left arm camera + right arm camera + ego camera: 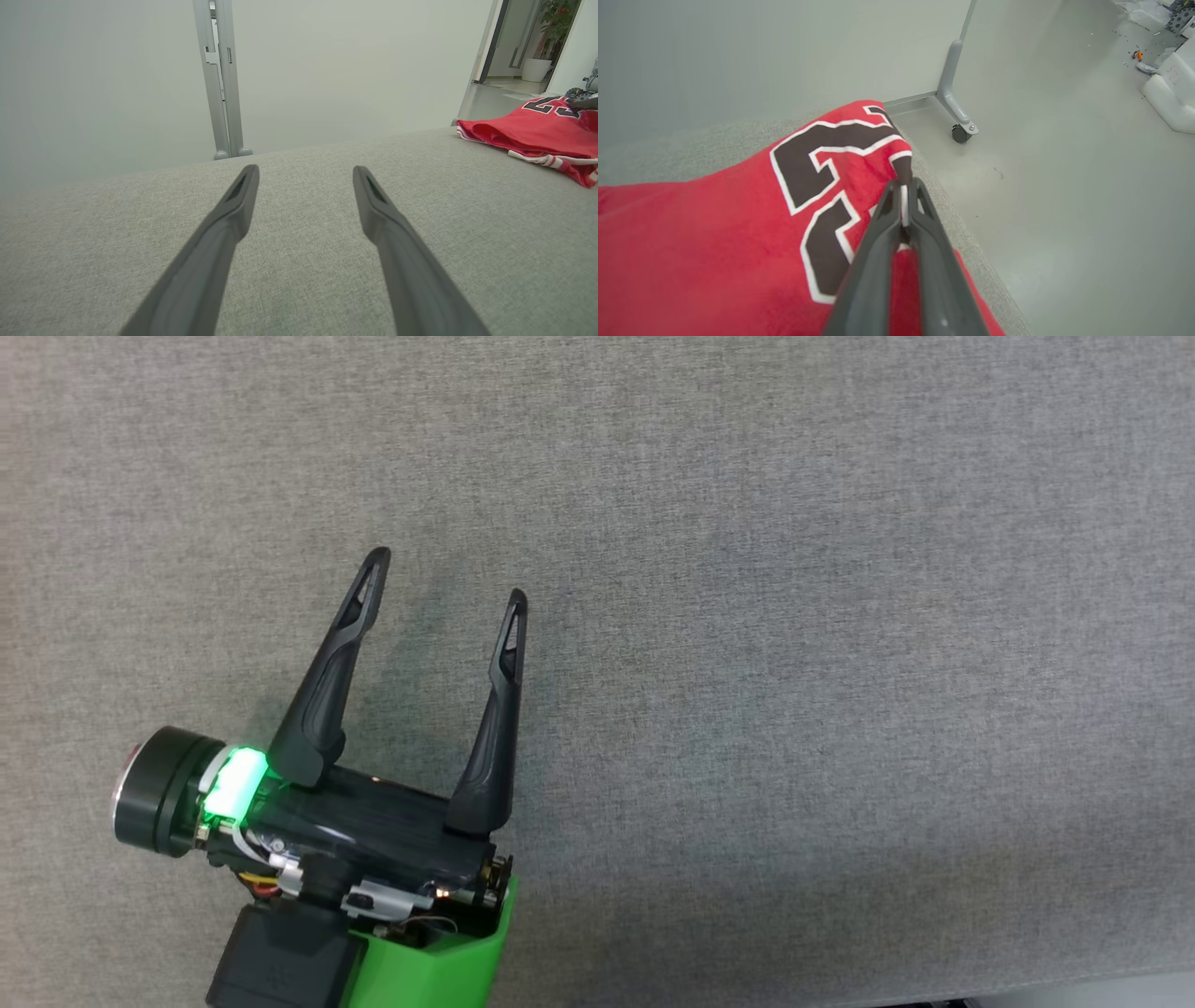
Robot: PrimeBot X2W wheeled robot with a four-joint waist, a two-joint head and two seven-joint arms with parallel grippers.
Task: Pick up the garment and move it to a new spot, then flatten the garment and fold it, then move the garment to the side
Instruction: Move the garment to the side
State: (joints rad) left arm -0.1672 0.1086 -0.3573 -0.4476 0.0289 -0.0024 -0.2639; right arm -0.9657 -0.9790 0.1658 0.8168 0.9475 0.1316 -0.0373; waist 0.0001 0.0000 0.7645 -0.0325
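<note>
Head view: the left gripper (447, 577) is sitting at the lower left of the frame, its two fingers standing well apart and pointing up the frame, with nothing between them. Under it the grey top (840, 616) is lying bare.

Left wrist view: the same fingers are spreading wide over the grey top. The jersey (537, 133) is lying at the upper right of the frame, far off to the right of these jaws and well apart from them, close to the top's far edge. It is looking folded or bunched, so I cannot tell its long axis. A dark tip, probably the other arm's finger, is touching it at the right border.

Right wrist view: the right gripper (903, 186) is pinching together on the jersey's white-trimmed edge just beside the dark numeral. The red cloth is filling the lower left. The top's edge is running just right of the fingers, with the floor (1064, 210) beyond it.

This view is giving the grip itself, while the left wrist view is giving the jersey's place on the top. The right arm is the nearer, so the coming move is likely resting with it.
</note>
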